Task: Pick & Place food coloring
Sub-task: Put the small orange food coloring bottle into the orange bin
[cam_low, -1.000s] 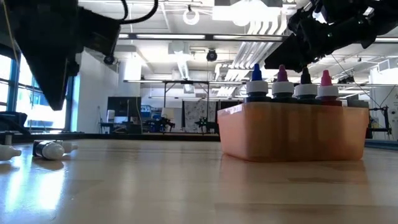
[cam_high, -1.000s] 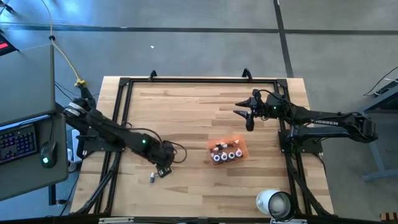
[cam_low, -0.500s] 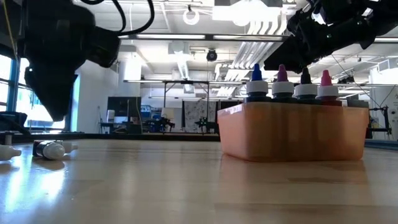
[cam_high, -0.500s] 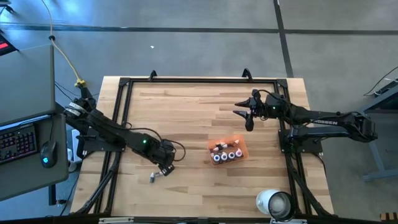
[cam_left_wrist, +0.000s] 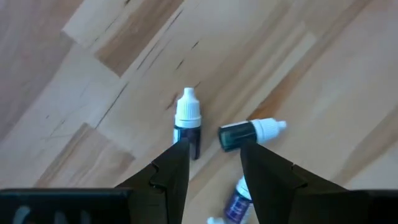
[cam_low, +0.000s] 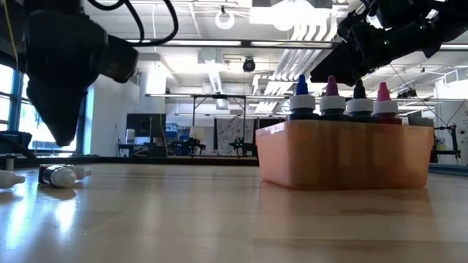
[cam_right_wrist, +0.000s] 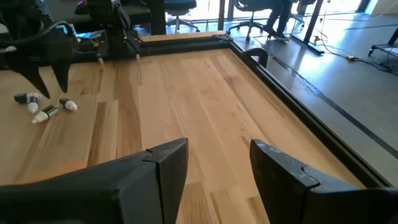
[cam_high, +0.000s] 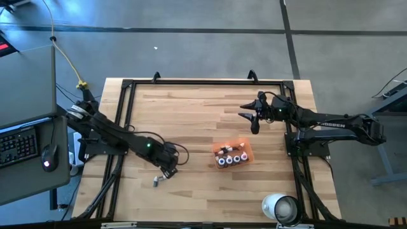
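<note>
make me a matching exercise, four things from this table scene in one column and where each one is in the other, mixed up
Things:
1. orange tray
2. white cup
3. left hand
4. right hand

Places:
A. raised over the table's far right part, open and empty
B. at the near right edge of the table
C. open above the loose bottles lying on the wood
D. mid-table, with capped bottles standing in it

Pairs: 1-D, 2-B, 3-C, 4-A
</note>
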You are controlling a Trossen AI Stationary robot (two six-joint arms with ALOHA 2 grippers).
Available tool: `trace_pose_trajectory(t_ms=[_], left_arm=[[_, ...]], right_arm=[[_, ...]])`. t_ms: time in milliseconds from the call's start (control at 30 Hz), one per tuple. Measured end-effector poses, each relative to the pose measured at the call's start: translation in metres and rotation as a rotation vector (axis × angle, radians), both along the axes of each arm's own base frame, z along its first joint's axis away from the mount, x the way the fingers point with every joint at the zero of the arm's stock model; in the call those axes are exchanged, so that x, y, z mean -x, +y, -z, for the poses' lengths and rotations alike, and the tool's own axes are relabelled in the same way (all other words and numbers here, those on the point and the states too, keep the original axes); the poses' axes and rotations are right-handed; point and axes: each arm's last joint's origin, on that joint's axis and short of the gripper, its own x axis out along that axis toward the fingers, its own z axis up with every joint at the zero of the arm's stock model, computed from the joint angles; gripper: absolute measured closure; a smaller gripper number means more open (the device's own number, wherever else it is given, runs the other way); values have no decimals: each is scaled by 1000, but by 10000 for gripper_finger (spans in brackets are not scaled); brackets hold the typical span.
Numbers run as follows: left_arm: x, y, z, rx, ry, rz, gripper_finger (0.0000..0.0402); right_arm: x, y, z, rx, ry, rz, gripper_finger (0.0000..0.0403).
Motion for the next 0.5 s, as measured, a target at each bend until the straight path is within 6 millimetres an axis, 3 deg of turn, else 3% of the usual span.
trace_pose_trajectory(t_ms=[500], left_arm=[[-7, -3, 29, -60, 120, 5, 260]], right_arm=[[-1, 0, 1, -1, 2, 0, 236]])
